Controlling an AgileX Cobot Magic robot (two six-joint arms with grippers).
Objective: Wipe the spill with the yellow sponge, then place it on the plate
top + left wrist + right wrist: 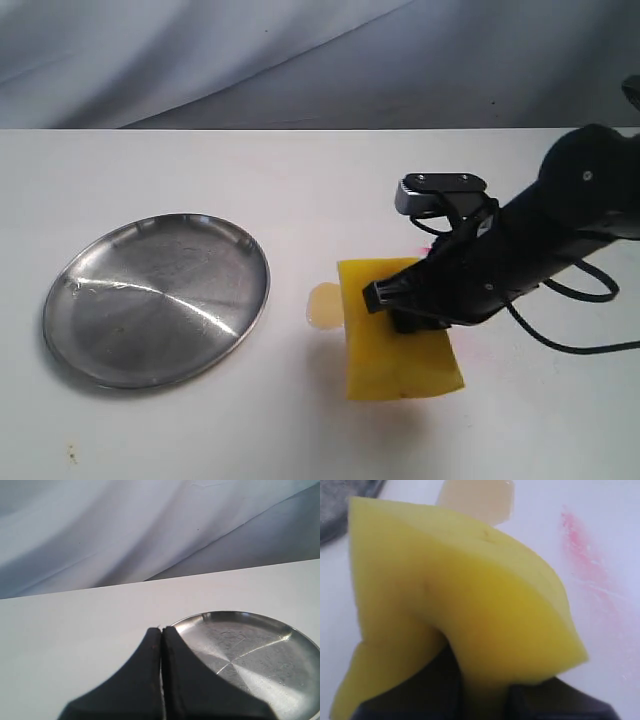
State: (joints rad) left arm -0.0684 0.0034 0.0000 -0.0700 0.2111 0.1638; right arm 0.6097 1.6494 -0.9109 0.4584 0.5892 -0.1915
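right gripper (398, 305) is pinching the sponge (400, 368); the spill (322, 305) is sitting just beside it at 9 o'clock, plate (150, 300) farther out. left gripper (161, 647) is resting pressed together.

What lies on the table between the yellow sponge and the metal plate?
In the exterior view, only the spill, a small tan puddle beside the yellow sponge; from it to the plate the white table is bare.
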